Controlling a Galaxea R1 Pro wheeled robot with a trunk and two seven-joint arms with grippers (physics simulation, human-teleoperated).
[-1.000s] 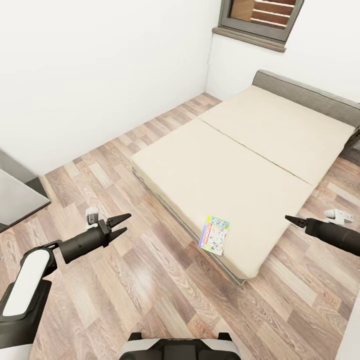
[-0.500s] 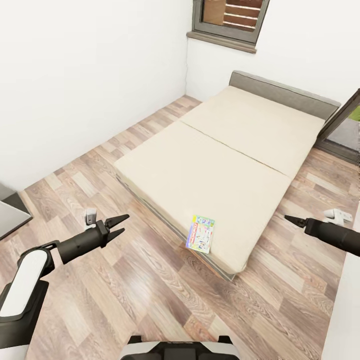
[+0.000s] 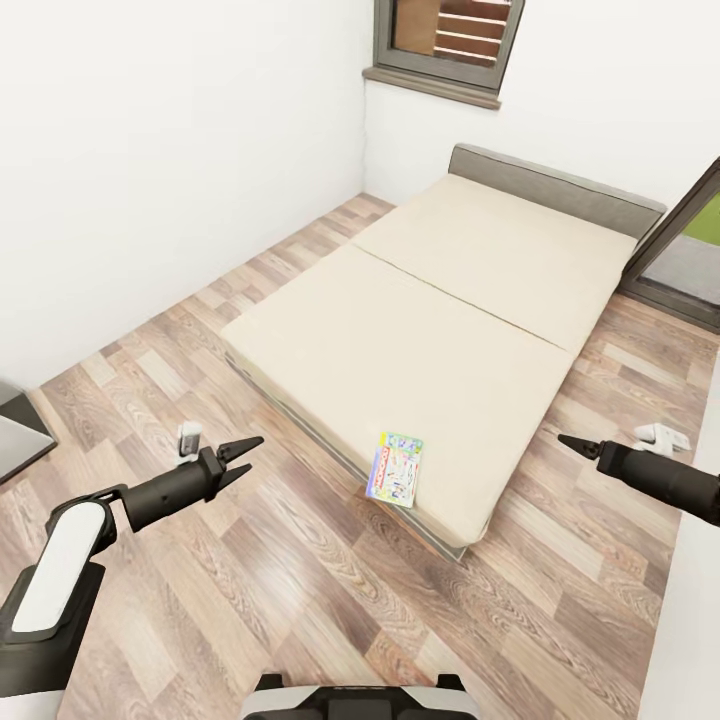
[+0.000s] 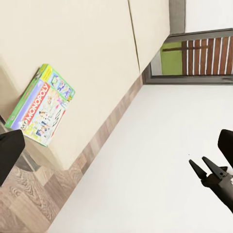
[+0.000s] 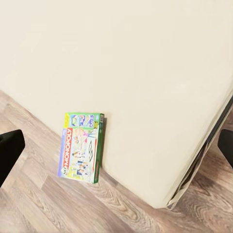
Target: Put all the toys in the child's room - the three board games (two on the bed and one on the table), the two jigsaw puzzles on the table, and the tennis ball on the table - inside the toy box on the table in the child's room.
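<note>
1. The head view has slid across the room over the last second: the bed (image 3: pixel 440 340) and window (image 3: pixel 447 35) sit further toward picture-left than before, and a dark-framed glass door (image 3: pixel 685 250) has come into frame. That is the camera and base turning, not the furniture moving.
2. Monopoly box (image 3: pixel 395 469) lies flat at the near edge of the mattress, by the foot corner, its long side running at an angle across the edge (the red banner reads clearly in the left wrist view (image 4: pixel 41 105); also seen at (image 5: pixel 82 153)). Only this one game is visible on the bed.
3. Left pincer (image 3: pixel 240 460) hangs over the plank floor, well apart from the box, fingers spread, nothing between them. Its pose relative to the body matches the earlier frames.
4. Right pincer (image 3: pixel 572 442) hovers past the bed's foot corner, fingers spread wide apart, nothing held.
5. Small white objects on the robot's own wrists and; too small to identify.
6. Judgement: the robot is lining up on the bed, approach phase. Toy box and surface out of frame, so a carry follows any pickup.
</note>
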